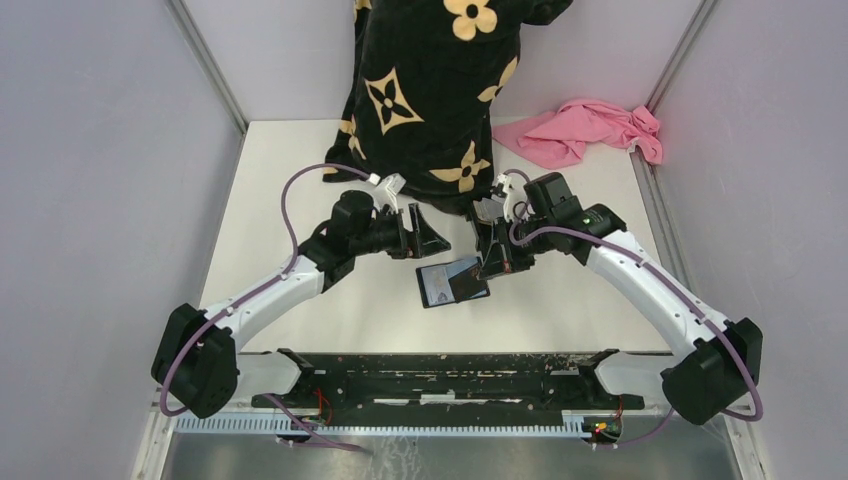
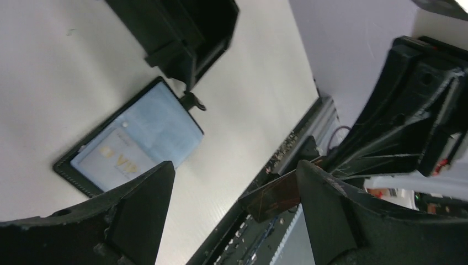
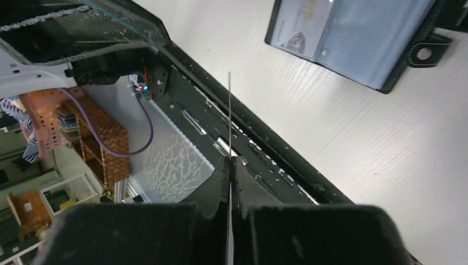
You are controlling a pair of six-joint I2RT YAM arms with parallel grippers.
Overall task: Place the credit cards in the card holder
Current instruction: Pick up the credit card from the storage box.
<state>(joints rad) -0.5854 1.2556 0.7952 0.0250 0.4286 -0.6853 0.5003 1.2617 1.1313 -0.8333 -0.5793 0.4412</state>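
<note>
Place: robot test cell inside a lab or workroom.
Enclosure: pale lilac-grey wall panels (image 1: 100, 150) on three sides, joined by bare metal corner posts (image 1: 212, 70).
Bench: flat white table (image 1: 290, 170), with a black slotted mounting rail (image 1: 440, 375) along its near edge.
Hardware: white-and-black jointed left arm (image 1: 270, 290) and right arm (image 1: 640, 275) fixed at the rail, with purple cables (image 1: 286, 200) looped loose.
Fabric: black cloth with tan flower pattern (image 1: 430, 90) at the far edge.
Surroundings, right wrist view: brown woven storage unit (image 3: 107, 138) and pink perforated crate (image 3: 41, 110) beyond the table.

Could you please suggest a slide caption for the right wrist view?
Right gripper pinches a thin card edge-on beside the open card holder on the table.
</note>
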